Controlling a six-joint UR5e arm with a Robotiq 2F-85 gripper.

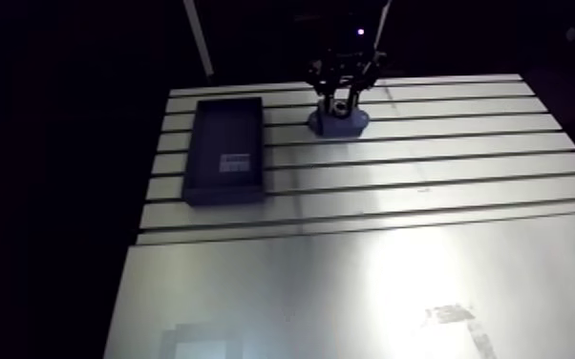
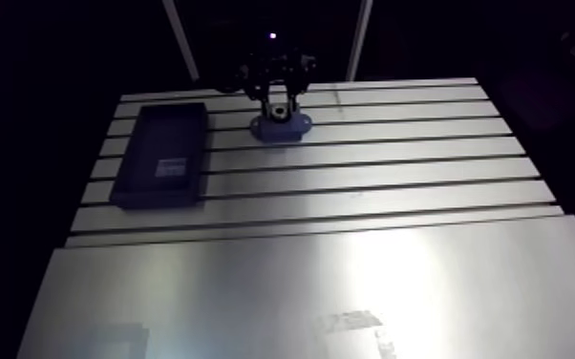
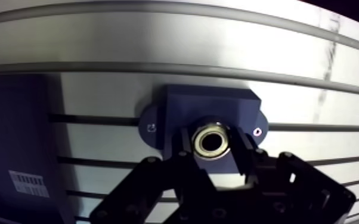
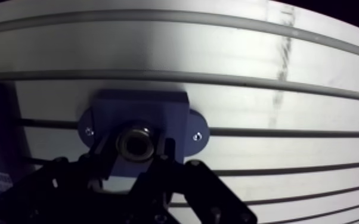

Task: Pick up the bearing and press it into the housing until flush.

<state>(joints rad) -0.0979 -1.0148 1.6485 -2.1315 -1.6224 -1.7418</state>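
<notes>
housing: small blue block (image 3: 209, 104) sitting on the slotted aluminium table (image 1: 425, 172). It has a rounded ear on each side, and each ear shows a little screw or hole. Everything below is placed off this block.

bearing: shiny metal ring (image 4: 135, 143) right over the middle of the housing, on its top face. From the wrist view I honestly can't tell how deep it sits in the bore or whether it's level with the surface.

gripper: black Robotiq (image 3: 212, 146) comes straight down onto the housing. In the arm view it stands on top of the block and covers part of it.

fingers: the two dark fingers (image 3: 183, 152) are clamped on the bearing, one on each side of the ring. The tips look like they reach down to the housing's top face.

tray: dark rectangular bin (image 1: 192, 153) off to one side of the housing, not touching it, with a strip of bare table in between. Its long side runs across the table slots.

in the tray: a white barcode-type sticker (image 1: 237, 163) lies flat on the floor, towards the end further from the housing. The rest of the inside is dark, so I can't make out more than that.

table near the housing: slots run past the housing on both sides, and the block straddles one of them.
</notes>
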